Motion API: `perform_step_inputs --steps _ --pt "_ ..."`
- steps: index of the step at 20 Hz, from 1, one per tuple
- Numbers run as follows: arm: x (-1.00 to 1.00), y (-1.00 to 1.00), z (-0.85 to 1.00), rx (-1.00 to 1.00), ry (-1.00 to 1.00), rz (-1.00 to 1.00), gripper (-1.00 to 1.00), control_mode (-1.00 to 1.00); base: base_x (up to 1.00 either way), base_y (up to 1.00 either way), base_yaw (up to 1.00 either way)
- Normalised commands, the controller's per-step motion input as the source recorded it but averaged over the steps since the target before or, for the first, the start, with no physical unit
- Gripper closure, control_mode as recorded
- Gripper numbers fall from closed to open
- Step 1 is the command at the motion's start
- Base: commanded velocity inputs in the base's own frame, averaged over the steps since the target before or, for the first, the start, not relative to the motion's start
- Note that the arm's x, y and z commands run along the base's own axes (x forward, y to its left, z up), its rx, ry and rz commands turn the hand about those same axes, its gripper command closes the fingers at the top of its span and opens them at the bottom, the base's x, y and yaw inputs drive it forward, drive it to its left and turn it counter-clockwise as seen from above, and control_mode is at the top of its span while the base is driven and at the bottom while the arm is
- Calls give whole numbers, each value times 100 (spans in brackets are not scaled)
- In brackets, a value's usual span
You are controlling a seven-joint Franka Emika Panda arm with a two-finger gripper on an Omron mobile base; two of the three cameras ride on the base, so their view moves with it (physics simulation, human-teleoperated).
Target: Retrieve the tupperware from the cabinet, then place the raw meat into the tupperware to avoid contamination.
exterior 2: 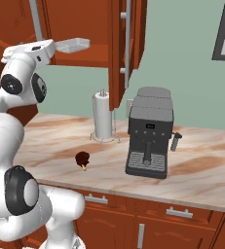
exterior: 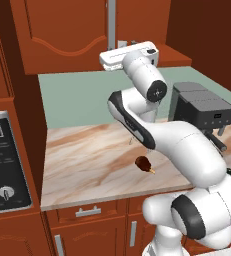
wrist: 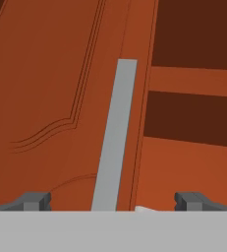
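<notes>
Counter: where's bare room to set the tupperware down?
Free: the counter left of the raw meat, out to the oven wall. Also right of the coffee machine. Crowded: between the paper towel roll and the coffee machine.

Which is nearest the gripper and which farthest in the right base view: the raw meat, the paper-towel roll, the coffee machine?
From the open gripper, raised at the cabinet at upper left:
1. Paper-towel roll, on the counter below and to its right.
2. Raw meat, lower down, near the counter's front edge.
3. Coffee machine, farthest right.
</notes>
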Motion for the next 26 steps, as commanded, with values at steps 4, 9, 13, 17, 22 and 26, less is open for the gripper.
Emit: perform_step_inputs --steps 4,9,13,17,22,26 --pt "18 12 -3 0 0 -2 -100 -100 0 0 0" --pt "18 10 -1 0 0 -2 -100 -100 0 0 0" --pt "20 8 0 0 0 -2 -100 -100 0 0 0" --pt "21 9 -1 0 0 -2 -100 -100 0 0 0" --pt "20 7 0 0 0 -1 -100 -100 0 0 0" --pt "19 4 0 0 0 -1 -100 -100 0 0 0"
